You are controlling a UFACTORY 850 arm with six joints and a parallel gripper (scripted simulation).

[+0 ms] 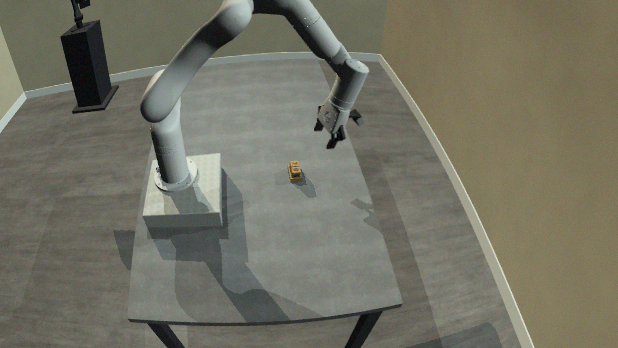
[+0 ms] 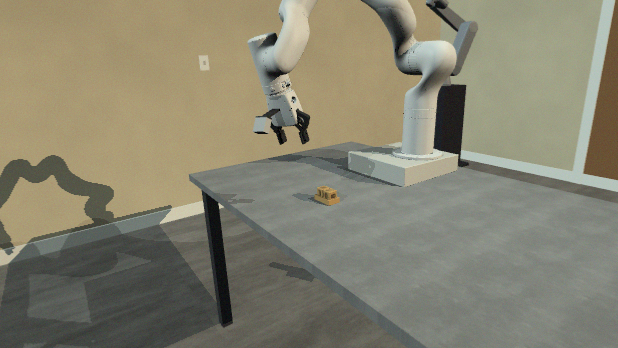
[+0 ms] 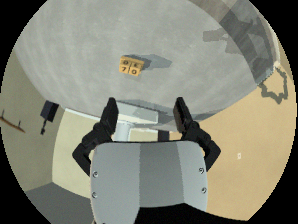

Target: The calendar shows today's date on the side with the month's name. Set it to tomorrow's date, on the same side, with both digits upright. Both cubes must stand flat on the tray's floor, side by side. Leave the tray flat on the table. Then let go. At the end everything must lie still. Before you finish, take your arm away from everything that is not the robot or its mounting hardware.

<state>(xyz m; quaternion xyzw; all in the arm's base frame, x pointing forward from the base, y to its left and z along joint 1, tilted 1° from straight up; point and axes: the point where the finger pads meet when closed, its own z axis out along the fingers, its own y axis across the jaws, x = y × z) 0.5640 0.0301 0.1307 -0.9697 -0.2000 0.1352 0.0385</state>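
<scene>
Top view: I see my gripper [image 1: 336, 131] high over the grey table [image 1: 260, 280], fingers spread wide, nothing between them. The small wooden calendar [image 1: 295, 171], two cubes in its tray, sits on the table near the middle, well apart from the gripper, to the right of the arm's base block [image 1: 210, 212].

Exterior view: gripper [image 2: 291, 134] hangs in air above the table edge [image 2: 240, 210], jaws apart, empty. Calendar [image 2: 327, 195] rests flat on the tabletop below it.

Wrist view: fingers splayed; calendar [image 3: 131, 66] lies far beyond them on the table, digits small but readable.
</scene>
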